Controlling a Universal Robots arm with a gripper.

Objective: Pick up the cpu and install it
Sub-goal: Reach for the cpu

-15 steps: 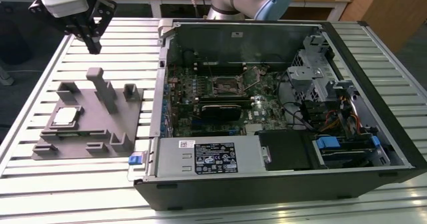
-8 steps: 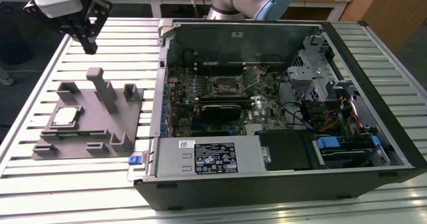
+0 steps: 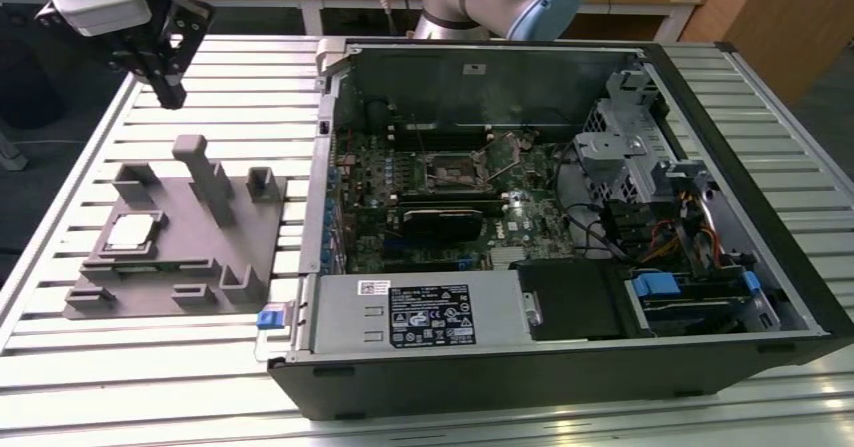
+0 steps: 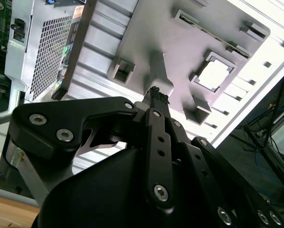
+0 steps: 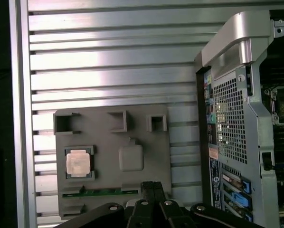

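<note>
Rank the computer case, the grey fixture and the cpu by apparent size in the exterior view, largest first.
1. computer case: by far the largest.
2. grey fixture: clearly smaller.
3. cpu: smallest, a small square seated in the fixture.
No two look alike in size.
</note>
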